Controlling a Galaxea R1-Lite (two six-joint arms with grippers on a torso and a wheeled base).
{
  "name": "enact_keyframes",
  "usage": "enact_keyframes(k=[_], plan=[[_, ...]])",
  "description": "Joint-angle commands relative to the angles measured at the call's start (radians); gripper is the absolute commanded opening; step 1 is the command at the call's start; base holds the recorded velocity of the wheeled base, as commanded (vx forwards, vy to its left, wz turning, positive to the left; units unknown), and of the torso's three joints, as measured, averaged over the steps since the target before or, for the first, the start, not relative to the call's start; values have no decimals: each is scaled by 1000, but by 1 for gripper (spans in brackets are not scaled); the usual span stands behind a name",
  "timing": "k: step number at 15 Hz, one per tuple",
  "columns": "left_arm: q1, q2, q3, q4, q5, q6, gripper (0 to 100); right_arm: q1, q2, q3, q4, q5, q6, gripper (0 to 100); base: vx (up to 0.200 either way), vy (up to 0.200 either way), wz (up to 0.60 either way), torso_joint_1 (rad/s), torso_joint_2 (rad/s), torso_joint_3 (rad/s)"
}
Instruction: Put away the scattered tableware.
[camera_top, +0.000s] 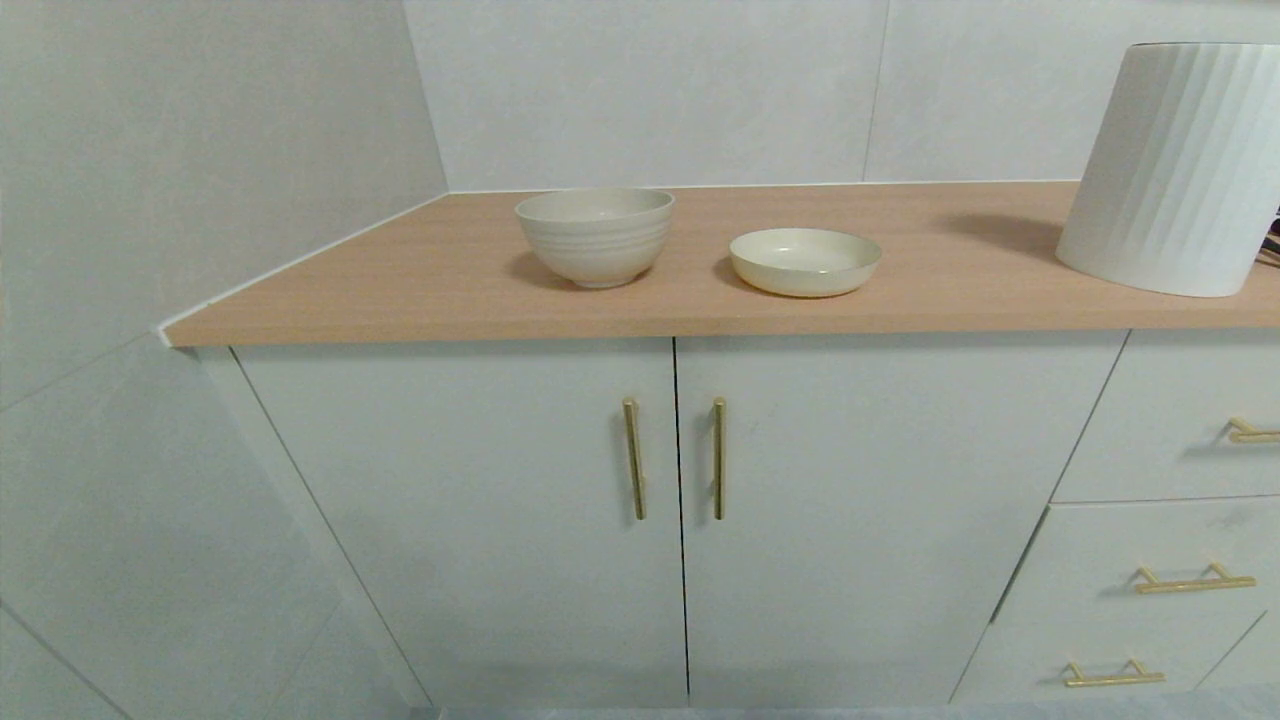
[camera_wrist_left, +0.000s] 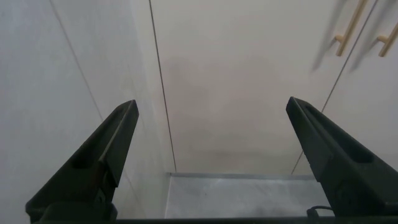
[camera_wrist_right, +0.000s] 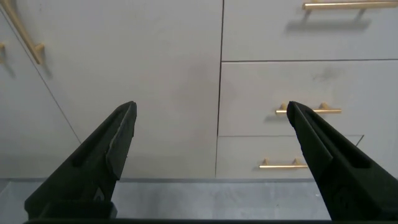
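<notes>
A deep ribbed cream bowl (camera_top: 595, 235) stands on the wooden countertop (camera_top: 400, 280), left of centre. A shallow cream dish (camera_top: 805, 261) sits just to its right, apart from it. My left gripper (camera_wrist_left: 211, 112) is open and empty, held low in front of the left cabinet door near the floor. My right gripper (camera_wrist_right: 211, 109) is open and empty too, low in front of the cabinet where the door meets the drawers.
A tall white ribbed container (camera_top: 1175, 165) stands at the counter's right end. Below are two shut cabinet doors with gold handles (camera_top: 634, 458) (camera_top: 718, 457) and stacked drawers (camera_top: 1150, 590) on the right. A tiled wall closes off the left side.
</notes>
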Motion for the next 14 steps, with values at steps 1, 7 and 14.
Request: enact_keyframes(k=[1,7,14], plan=[[0,0,0,-1,0,-1,100,0,0,0,0,0,0,100,0,0,0,0,0,0],[0,0,0,-1,0,-1,100,2,3,0,0,14,-14,100,0,0,0,0,0,0],[0,0,0,-1,0,-1,100,80,465,-256,34,467,74,100,0,0,0,0,0,0]])
